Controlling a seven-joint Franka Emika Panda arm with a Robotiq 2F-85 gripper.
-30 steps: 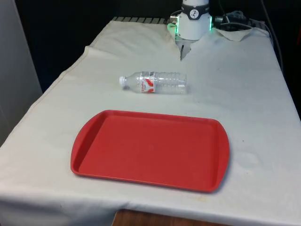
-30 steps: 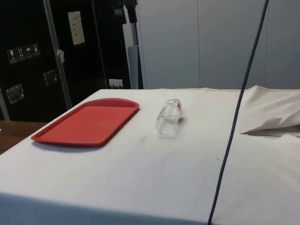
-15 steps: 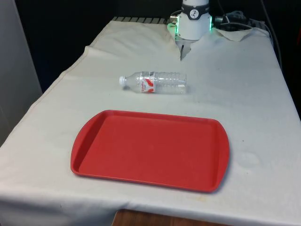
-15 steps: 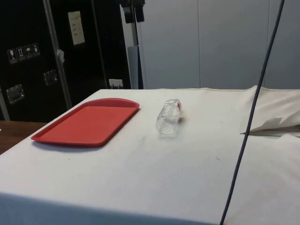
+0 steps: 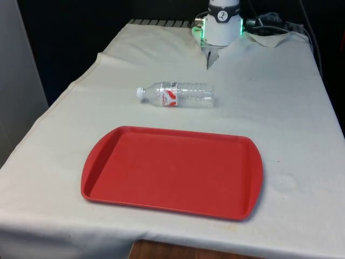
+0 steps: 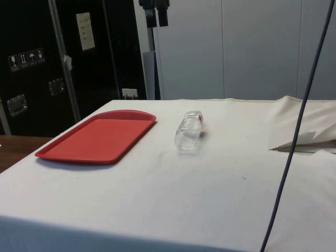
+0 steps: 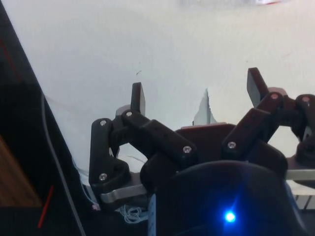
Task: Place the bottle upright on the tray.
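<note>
Front view gives the whole layout: a clear plastic bottle [image 5: 176, 94] lies on its side on the white cloth of the tabletop [image 5: 280, 108], its white cap pointing to the front view's left and a red-and-white label round its middle. The ribbed body is see-through and looks empty. On the camera side of it, apart from it, sits a red tray [image 5: 172, 171], a flat plastic rectangle with rounded corners and a low raised rim, nothing on it.

Side view adds what the front one lacks: the black fingers [image 6: 157, 10] hang high above the tabletop, over the stretch between tray [image 6: 97, 137] and bottle [image 6: 188, 131], well clear of both. From here the bottle is seen nearly end-on, base toward the camera, and a dark cable [image 6: 294, 136] crosses the foreground.

Wrist view shows the gripper [image 7: 197, 98] from behind, its two fingers spread wide apart with nothing between them, only creased white cloth beneath. A tip of one finger [image 7: 138, 97] is flat and dark.
</note>
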